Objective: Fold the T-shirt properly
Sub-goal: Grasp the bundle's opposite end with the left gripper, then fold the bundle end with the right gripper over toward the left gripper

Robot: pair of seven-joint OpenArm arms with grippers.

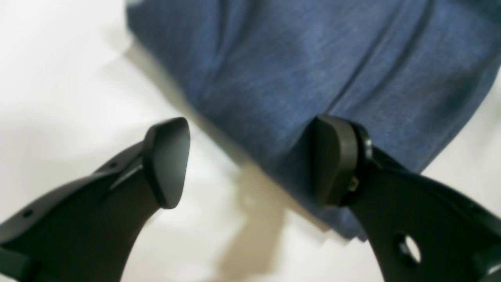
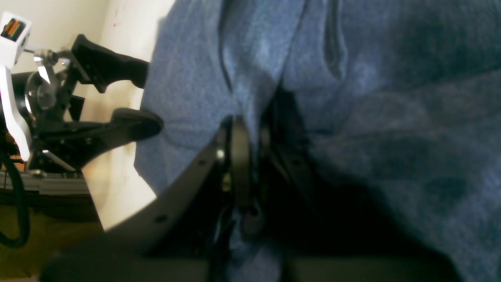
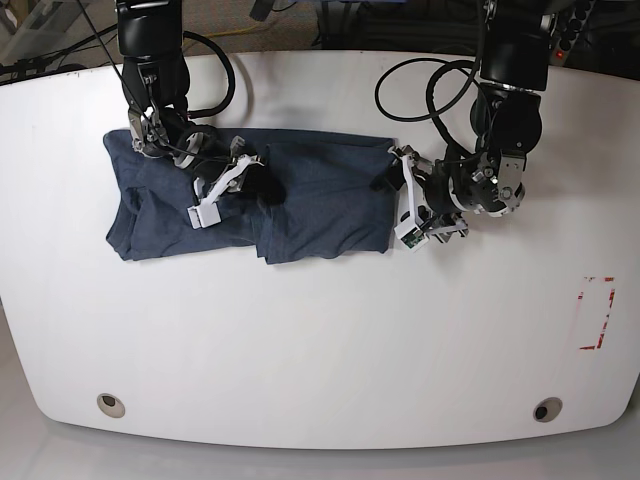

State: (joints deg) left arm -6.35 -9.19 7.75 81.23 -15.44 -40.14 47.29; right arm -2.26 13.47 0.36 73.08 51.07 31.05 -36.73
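Note:
The dark blue T-shirt [image 3: 320, 205] lies spread across the back left of the white table [image 3: 320, 340], with loose folds and its lettering hidden. My right gripper [image 3: 265, 187] sits on the shirt's middle. In the right wrist view the right gripper [image 2: 252, 156] is shut on a pinched ridge of the T-shirt [image 2: 391, 117]. My left gripper [image 3: 387, 183] is at the shirt's right edge. It stands open [image 1: 250, 160], one pad [image 1: 168, 160] over bare table and the other pad [image 1: 332, 160] over the T-shirt [image 1: 313, 58]. The fabric edge runs between them, ungripped.
A red tape rectangle [image 3: 597, 312] marks the table at the right. Two round holes [image 3: 111, 404] [image 3: 546, 410] sit near the front corners. Cables loop behind both arm bases along the back edge.

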